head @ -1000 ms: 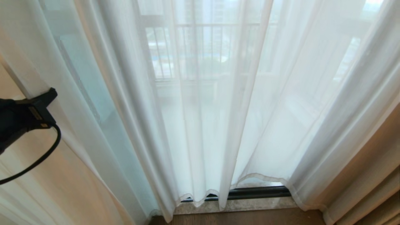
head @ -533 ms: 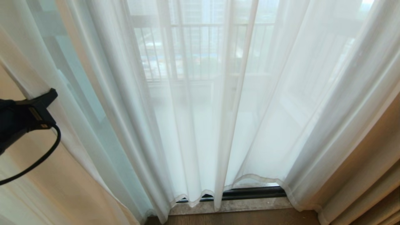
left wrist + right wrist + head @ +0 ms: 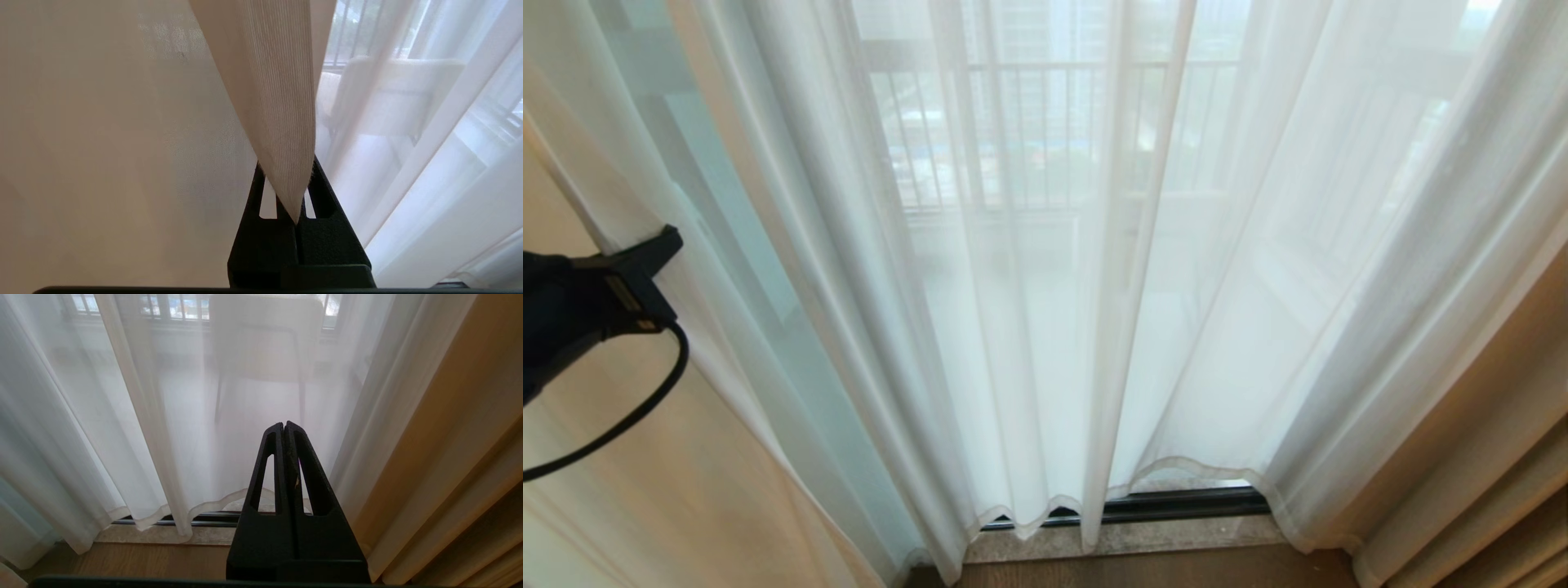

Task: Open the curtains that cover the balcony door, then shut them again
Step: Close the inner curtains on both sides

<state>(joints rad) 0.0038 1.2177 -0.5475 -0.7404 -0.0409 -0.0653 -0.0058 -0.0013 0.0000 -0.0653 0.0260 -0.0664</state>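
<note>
Head view: the sheer white see-through curtains (image 3: 1045,310) hang full-length in soft vertical folds, long axis upright, hemmed edges just above the dark door track (image 3: 1176,505). The left gripper (image 3: 658,249) pinches a fold left of that track.

Left wrist view: its fingers (image 3: 322,192) are closed on a tapering fold.

Right wrist view: the right gripper (image 3: 284,426) has fingers pressed together, empty, before the curtains above the track.

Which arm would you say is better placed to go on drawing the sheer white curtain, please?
Left. The left gripper has its jaws shut on a fold of the sheer white curtain at the left side. The right gripper is shut on nothing, short of the fabric.
</note>
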